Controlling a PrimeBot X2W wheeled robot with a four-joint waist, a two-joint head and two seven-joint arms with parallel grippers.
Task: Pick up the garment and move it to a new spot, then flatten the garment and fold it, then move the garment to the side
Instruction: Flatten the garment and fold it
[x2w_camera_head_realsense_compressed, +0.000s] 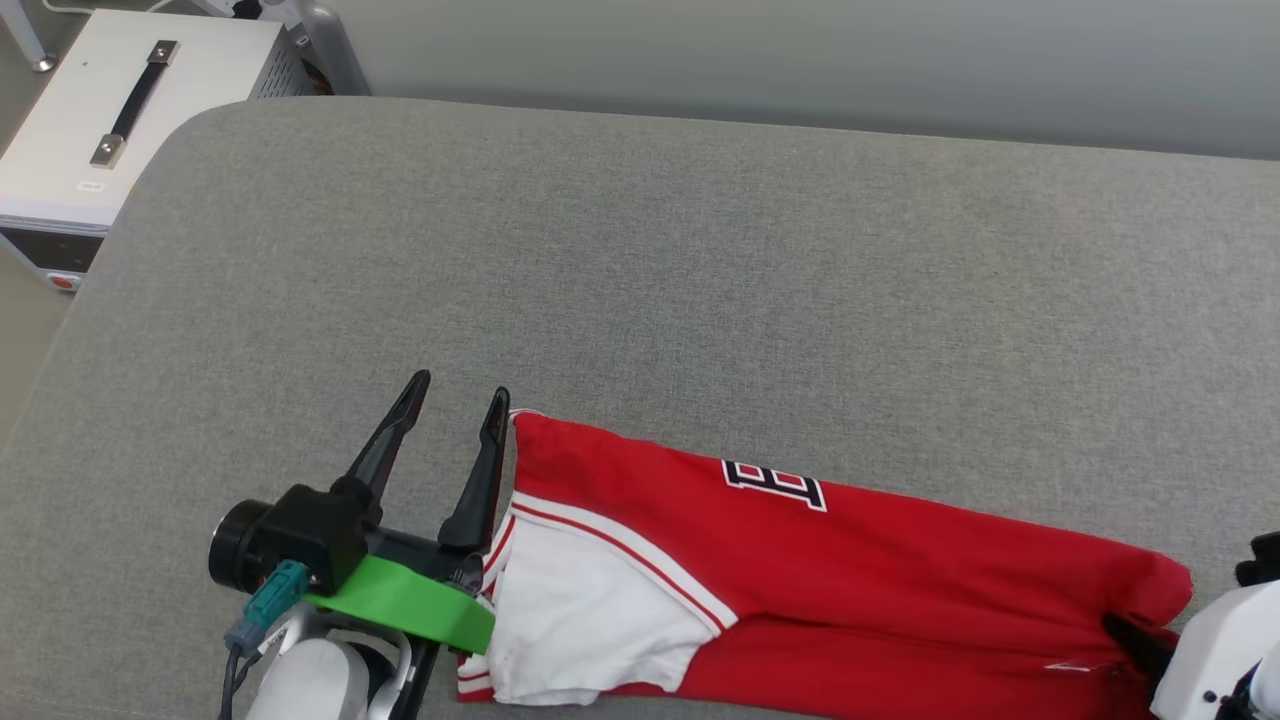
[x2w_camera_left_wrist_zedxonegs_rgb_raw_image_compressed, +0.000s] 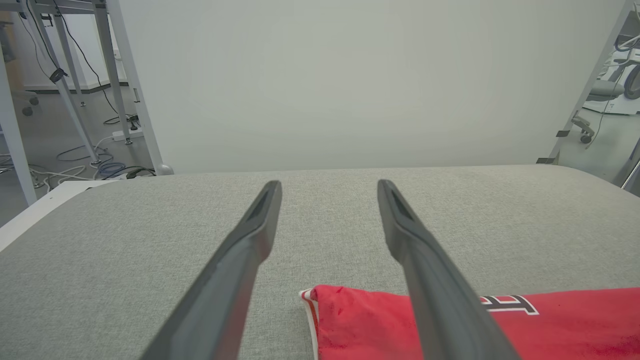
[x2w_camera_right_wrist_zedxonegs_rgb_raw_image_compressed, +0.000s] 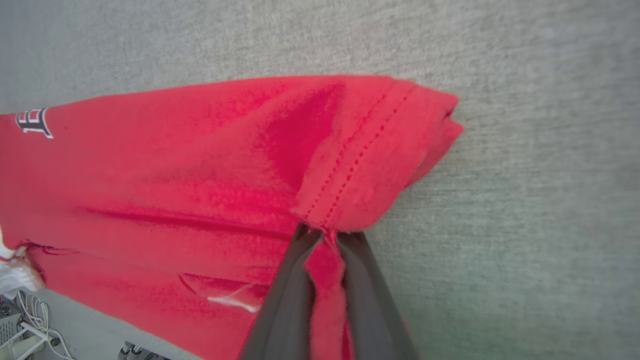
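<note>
The shirt (x2w_camera_head_realsense_compressed: 850, 580) lies folded on the pad (x2w_camera_head_realsense_compressed: 700, 250), near its front edge. The right gripper (x2w_camera_right_wrist_zedxonegs_rgb_raw_image_compressed: 325, 235) pinches its hem; the left gripper (x2w_camera_head_realsense_compressed: 462, 385) stands spread beside the shoulder end. Lifted by one end only, the fold may open.

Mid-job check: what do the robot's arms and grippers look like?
Left gripper: two long, dark, tapering fingers on a black body, with a bright green bracket, a teal connector trailing a dark cable, and a pale wrist. Right gripper: similar dark fingers, white housing behind.
</note>
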